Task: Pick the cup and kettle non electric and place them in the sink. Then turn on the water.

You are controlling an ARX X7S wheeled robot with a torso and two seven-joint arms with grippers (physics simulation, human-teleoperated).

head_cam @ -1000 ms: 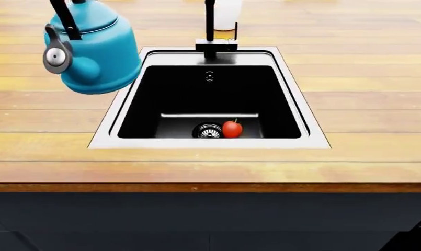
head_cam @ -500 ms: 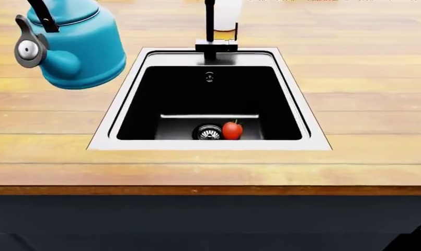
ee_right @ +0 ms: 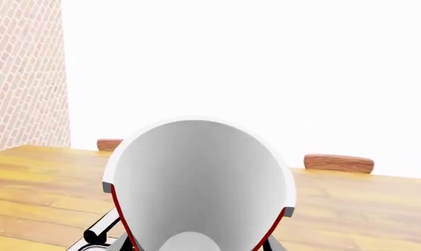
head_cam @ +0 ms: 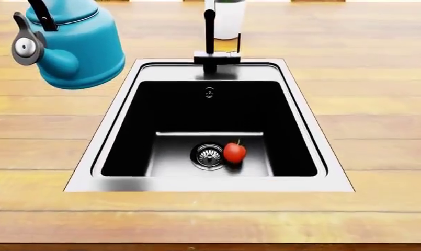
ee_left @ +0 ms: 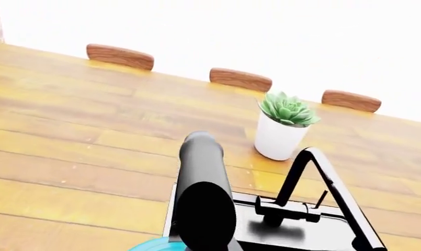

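Note:
The teal kettle (head_cam: 74, 47) with its black handle hangs above the counter, left of the sink (head_cam: 315, 130), in the head view. In the left wrist view my left gripper (ee_left: 202, 241) is shut on the kettle's black handle (ee_left: 203, 193), and a sliver of teal body (ee_left: 151, 247) shows below it. In the right wrist view my right gripper (ee_right: 198, 209) is shut on the red cup (ee_right: 196, 178), whose white inside fills the view, with a grey finger (ee_right: 288, 212) at its side. The black faucet (head_cam: 210, 36) stands at the sink's far edge, and no water runs. Neither gripper shows in the head view.
A small red fruit (head_cam: 234, 152) lies on the sink floor beside the round drain (head_cam: 208, 156). A white plant pot (head_cam: 228, 18) stands behind the faucet and also shows in the left wrist view (ee_left: 279, 138). Wooden chair backs (ee_left: 120, 56) line the counter's far edge.
The kettle first moved left. Then the head view shifted so the sink sits lower and larger in frame, while the kettle keeps its place in the frame.

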